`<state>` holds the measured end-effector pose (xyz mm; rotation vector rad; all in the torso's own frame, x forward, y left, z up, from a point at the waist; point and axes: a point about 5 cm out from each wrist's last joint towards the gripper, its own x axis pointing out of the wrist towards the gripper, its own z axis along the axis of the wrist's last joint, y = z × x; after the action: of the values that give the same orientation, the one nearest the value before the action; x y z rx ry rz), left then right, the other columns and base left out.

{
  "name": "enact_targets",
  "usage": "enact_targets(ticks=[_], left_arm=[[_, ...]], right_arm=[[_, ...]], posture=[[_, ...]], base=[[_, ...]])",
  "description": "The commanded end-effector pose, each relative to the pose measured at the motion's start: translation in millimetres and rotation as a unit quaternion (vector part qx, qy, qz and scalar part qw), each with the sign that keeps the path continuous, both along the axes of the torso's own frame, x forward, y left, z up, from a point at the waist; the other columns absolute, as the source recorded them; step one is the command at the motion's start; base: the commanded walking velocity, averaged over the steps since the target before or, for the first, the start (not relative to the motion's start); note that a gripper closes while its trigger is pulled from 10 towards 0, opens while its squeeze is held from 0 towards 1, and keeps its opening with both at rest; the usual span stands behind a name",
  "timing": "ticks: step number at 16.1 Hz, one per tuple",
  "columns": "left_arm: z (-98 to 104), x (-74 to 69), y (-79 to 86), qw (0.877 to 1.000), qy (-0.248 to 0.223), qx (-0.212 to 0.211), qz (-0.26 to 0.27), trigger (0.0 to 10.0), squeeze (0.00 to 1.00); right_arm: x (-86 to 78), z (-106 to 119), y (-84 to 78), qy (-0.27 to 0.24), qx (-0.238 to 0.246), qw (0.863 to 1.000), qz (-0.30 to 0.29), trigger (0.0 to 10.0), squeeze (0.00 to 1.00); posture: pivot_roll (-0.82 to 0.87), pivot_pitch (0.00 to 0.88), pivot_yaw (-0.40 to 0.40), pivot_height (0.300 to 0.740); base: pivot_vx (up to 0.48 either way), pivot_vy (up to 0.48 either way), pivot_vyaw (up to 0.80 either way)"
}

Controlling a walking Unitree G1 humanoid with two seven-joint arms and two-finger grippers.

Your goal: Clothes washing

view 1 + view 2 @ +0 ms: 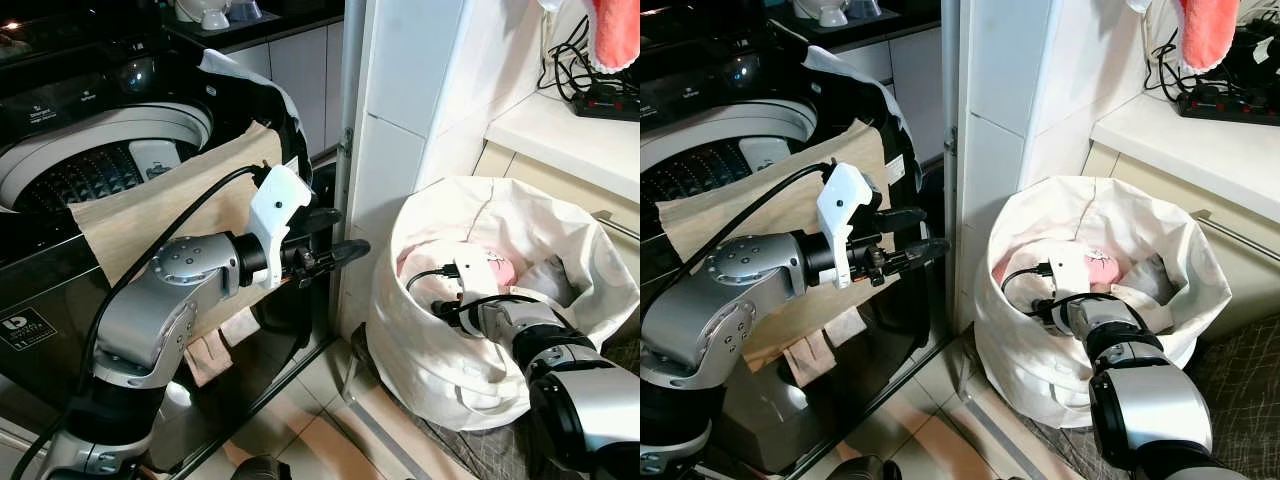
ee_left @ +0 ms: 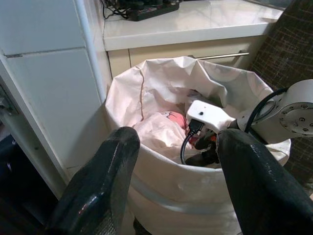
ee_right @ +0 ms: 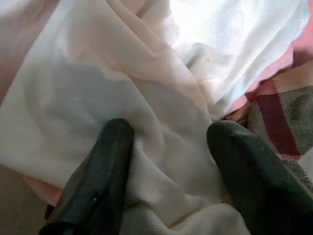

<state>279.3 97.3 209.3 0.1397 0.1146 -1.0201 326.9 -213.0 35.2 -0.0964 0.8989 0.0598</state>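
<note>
The white cloth laundry bag (image 1: 500, 330) stands upright on the floor beside the washing machine (image 1: 90, 160), its mouth open. Inside it lie crumpled clothes: a pale pink-white garment (image 3: 146, 98) on top and a red checked cloth (image 3: 279, 117) beside it. A beige cloth (image 1: 160, 215) hangs over the machine's front edge.

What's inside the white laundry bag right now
Inside the laundry bag: the right gripper, open, pressed on a pale pink cloth, with plaid fabric beside it. Whatever lies under that cloth is covered.

washer (image 1: 60, 290) front label, text prob. illegible
</note>
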Motion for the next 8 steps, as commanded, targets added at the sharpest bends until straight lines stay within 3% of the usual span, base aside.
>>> enact_targets(ticks=[1, 8], left_arm=[[0.9, 1.3, -1.8, 1.0, 0.001, 0.006, -0.002, 10.0, 0.0], [1.1, 7.4, 2.1, 1.0, -0.003, 0.012, 0.012, 10.0, 0.0]], right_arm=[[-2.2, -0.9, -4.6, 0.007, 0.001, 1.0, -0.013, 0.0, 0.0], [2.2, 5.3, -9.4, -0.012, 0.008, 0.999, -0.037, 0.0, 0.0]], posture=[[0.16, 0.034, 0.015, 0.74], [0.16, 0.018, 0.016, 0.74]], base=[[0.0, 0.0, 0.0], [0.0, 0.0, 0.0]])
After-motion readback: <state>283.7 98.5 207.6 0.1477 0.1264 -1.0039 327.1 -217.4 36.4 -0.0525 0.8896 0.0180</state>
